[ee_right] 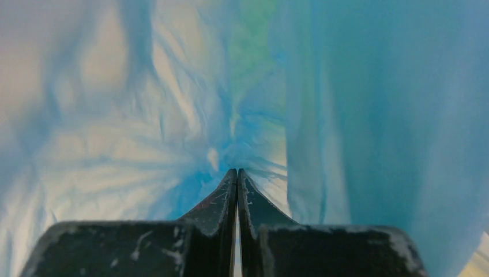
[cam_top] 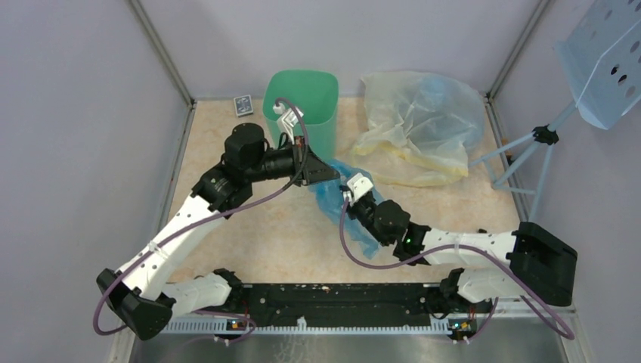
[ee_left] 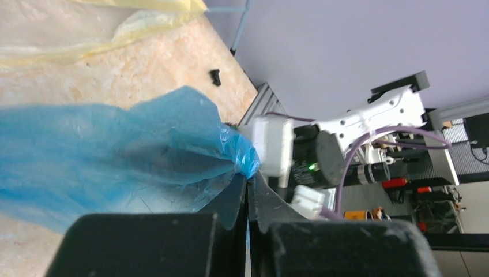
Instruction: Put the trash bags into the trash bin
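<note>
Two bags. Blue bag (cam_top: 329,199) is held crumpled above the table (cam_top: 280,234), near the bin (cam_top: 302,98); yellow bag (cam_top: 423,121) sits beside the bin. Film looks light, limp and slippery, so I'd take bunched folds. Left fingers (ee_left: 233,202) and right fingers (ee_right: 222,196) are each clenched on the blue bag.

A crumpled blue bag (cam_top: 326,198) stretches before the green bin (cam_top: 310,98), yellowish bag (cam_top: 419,125) beside.

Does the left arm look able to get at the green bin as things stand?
Probably yes. The green bin stands just beyond the left gripper, nothing between them. One catch: that gripper is shut on the blue bag, which the right gripper also pinches.
</note>
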Tool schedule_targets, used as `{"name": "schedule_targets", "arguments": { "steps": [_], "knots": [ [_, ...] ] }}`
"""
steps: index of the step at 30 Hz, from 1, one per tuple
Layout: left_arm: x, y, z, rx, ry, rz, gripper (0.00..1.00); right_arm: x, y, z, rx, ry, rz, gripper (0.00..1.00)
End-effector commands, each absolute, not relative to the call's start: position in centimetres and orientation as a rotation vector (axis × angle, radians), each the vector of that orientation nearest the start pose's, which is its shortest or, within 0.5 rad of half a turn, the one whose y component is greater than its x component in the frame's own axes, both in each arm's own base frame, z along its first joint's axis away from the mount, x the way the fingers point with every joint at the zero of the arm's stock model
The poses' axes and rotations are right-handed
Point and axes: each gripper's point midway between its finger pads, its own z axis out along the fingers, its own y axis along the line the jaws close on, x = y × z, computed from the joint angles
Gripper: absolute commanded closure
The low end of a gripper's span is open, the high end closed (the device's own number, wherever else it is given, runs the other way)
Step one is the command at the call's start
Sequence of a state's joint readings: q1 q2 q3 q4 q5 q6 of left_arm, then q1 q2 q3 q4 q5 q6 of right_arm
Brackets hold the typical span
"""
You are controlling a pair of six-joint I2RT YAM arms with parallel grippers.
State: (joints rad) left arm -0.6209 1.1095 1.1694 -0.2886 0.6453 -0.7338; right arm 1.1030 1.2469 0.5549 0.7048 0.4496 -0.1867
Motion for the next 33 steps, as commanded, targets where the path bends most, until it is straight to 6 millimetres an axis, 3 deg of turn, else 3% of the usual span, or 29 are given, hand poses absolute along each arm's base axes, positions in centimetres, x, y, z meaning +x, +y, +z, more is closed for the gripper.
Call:
{"name": "schedule_targets", "arguments": {
  "steps": [1, 5, 7, 8, 9, 12, 18, 24, 29, 33],
  "knots": [
    [19.4, -28.8, 41.1, 0.382, 1.794, -1.497, 1.00, 25.7, 30.1, 20.7, -0.543, 1.475, 0.356, 1.00],
    [18.3, -28.0, 44.1, 0.423, 1.755, -1.481, 1.00, 28.7, 23.3, 18.7, -0.219, 1.618, 0.172, 1.00],
    [18.3, -27.4, 44.5, 0.419, 1.760, -1.427, 1.00, 29.6, 18.7, 17.3, -0.017, 1.698, 0.082, 1.00],
    [18.6, -27.0, 44.5, 0.408, 1.763, -1.392, 1.00, 30.1, 17.0, 17.3, 0.056, 1.703, 0.078, 1.00],
    [19.0, -26.6, 44.3, 0.387, 1.764, -1.348, 1.00, 30.0, 16.5, 17.4, 0.066, 1.697, 0.106, 1.00],
    [19.7, -26.5, 43.0, 0.362, 1.794, -1.308, 1.00, 28.7, 18.0, 18.9, -0.077, 1.633, 0.243, 1.00],
    [20.6, -28.5, 40.5, 0.394, 1.852, -1.379, 1.00, 25.6, 22.6, 21.9, -0.402, 1.505, 0.493, 1.00],
    [21.2, -29.9, 39.4, 0.401, 1.892, -1.442, 1.00, 24.2, 24.8, 23.8, -0.563, 1.392, 0.552, 1.00],
    [21.7, -30.4, 39.5, 0.367, 1.898, -1.473, 1.00, 22.7, 27.7, 23.3, -0.743, 1.353, 0.537, 1.00],
    [20.9, -31.2, 40.3, 0.328, 1.857, -1.608, 1.00, 22.1, 29.3, 21.5, -0.841, 1.363, 0.515, 1.00]
  ]
}}
